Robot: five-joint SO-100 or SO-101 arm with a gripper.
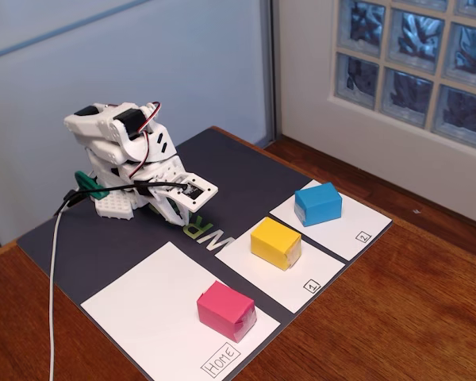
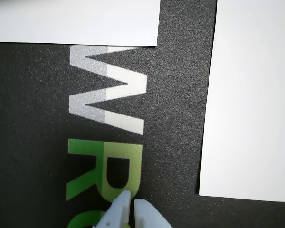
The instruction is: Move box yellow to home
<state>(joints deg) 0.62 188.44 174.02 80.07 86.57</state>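
Note:
The yellow box (image 1: 275, 243) stands on the white square labelled "1" (image 1: 309, 284) in the middle of the dark mat. The large white Home square (image 1: 143, 305) lies at the front left, with its "Home" label at the near corner and a pink block (image 1: 226, 309) on it. My gripper (image 1: 177, 214) is folded down at the back of the mat, well apart from the yellow box. In the wrist view the gripper (image 2: 131, 203) is shut and empty, low over the green and white lettering (image 2: 107, 118). No box shows in the wrist view.
A blue block (image 1: 318, 203) sits on the square labelled "2" (image 1: 357, 230) at the right. White sheets fill the top (image 2: 71, 21) and right (image 2: 251, 95) of the wrist view. A white cable (image 1: 54, 278) runs along the left. Wooden table (image 1: 412, 317) surrounds the mat.

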